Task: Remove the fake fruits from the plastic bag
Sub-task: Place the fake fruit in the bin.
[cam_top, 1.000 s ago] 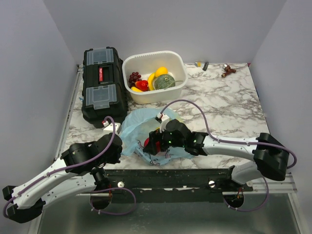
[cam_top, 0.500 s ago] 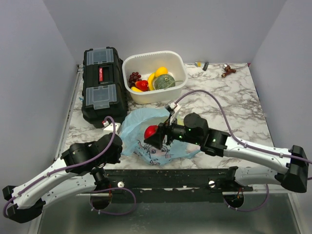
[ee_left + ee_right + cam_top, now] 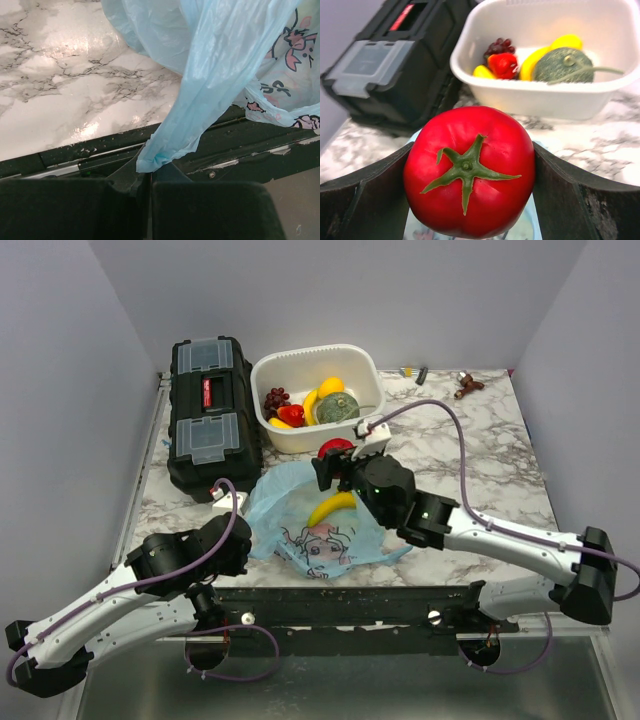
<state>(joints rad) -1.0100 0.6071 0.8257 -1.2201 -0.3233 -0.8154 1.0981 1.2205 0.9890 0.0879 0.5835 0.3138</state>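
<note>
I'm gripping the red tomato [image 3: 469, 170] in my right tool [image 3: 335, 457] above the plastic bag [image 3: 290, 510], white tub [image 3: 540, 97] sitting just ahead of it; left tool [image 3: 149, 192] is pinching the bag's handle closed.

Gloss and film, centre frame
The tomato [image 3: 469, 170] shines smooth, waxy red plastic; the plastic bag [image 3: 225, 60] hangs thin, translucent, crinkled; marble-look table [image 3: 60, 90] gleams polished; white tub [image 3: 540, 95] smooth plastic; toolbox [image 3: 205, 410], upper left, matt black.
</note>
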